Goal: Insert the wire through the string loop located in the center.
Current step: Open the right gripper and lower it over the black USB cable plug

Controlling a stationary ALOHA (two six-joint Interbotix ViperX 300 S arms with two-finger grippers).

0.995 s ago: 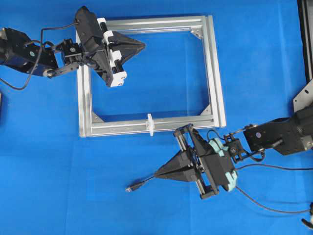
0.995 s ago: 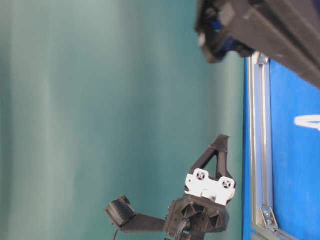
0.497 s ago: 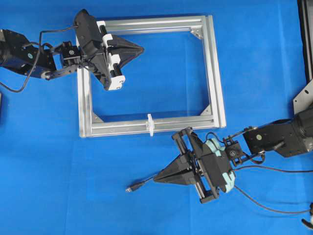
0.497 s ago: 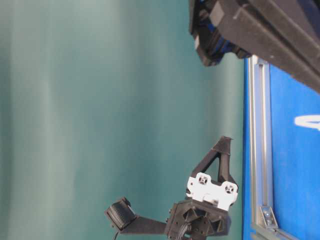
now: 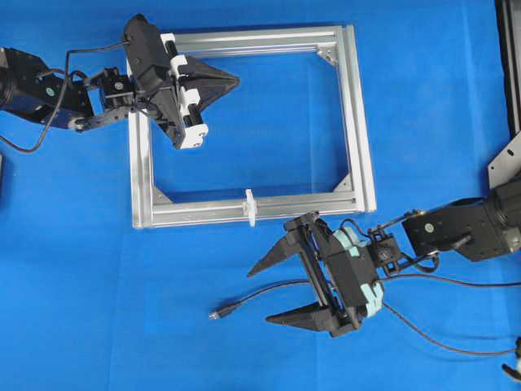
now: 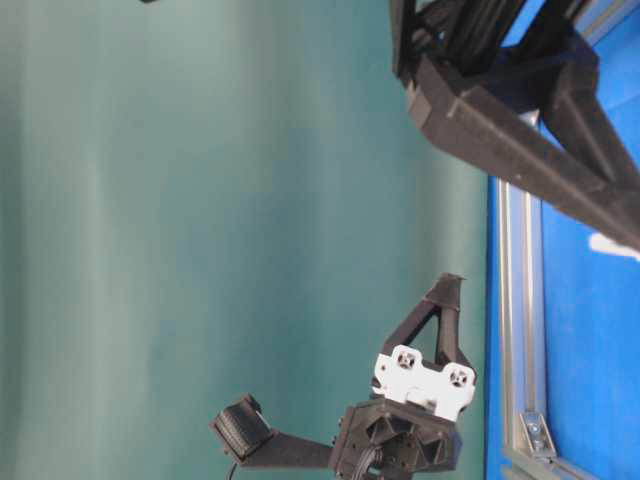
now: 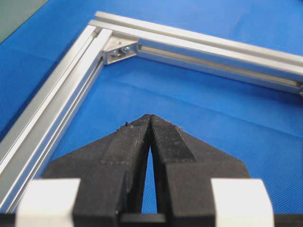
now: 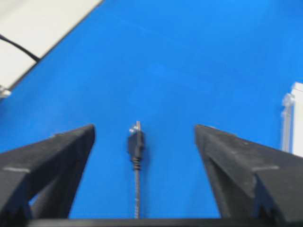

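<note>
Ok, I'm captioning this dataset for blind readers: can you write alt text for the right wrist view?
The right gripper is open, its two black fingers framing the wire, which lies on the blue table between them with its small dark plug pointing away from the camera. A bit of the silver frame shows at the right edge.

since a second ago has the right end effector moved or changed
Yes. The right end effector has opened wide below the aluminium frame; the wire lies between its fingers.
</note>
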